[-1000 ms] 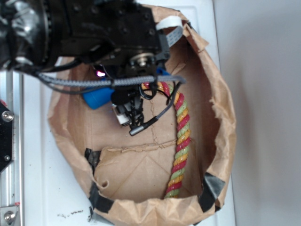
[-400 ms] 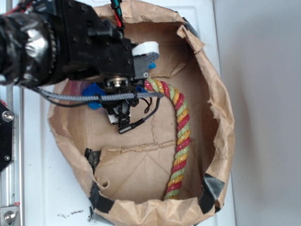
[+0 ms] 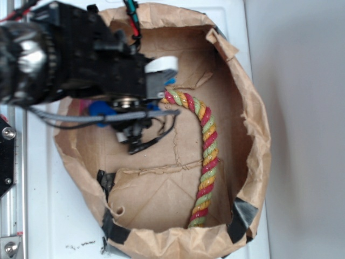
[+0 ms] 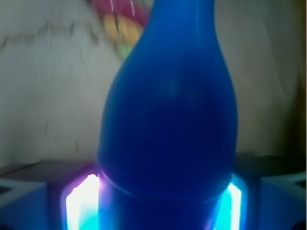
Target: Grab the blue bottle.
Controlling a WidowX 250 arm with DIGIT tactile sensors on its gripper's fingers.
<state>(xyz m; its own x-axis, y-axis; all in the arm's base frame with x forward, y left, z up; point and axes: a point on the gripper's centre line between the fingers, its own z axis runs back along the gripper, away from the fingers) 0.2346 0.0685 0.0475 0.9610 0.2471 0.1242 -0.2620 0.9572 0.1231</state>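
The blue bottle fills the wrist view, its neck tapering upward and its wide body sitting between my two fingers. The gripper is shut on the bottle's body, and the glowing pads press against both of its sides. In the exterior view only small blue parts of the bottle show beneath the black arm, inside the brown paper bag at its upper left. The gripper is mostly hidden under the wrist there.
A red-yellow-green twisted rope runs down the bag's right half from just right of the wrist. The bag's crumpled walls ring the arm. A metal rail stands along the left edge on the white table.
The arm has moved left and a little toward the bag's upper left wall. The bottle's blue parts have shifted left with it, away from the rope's top end.
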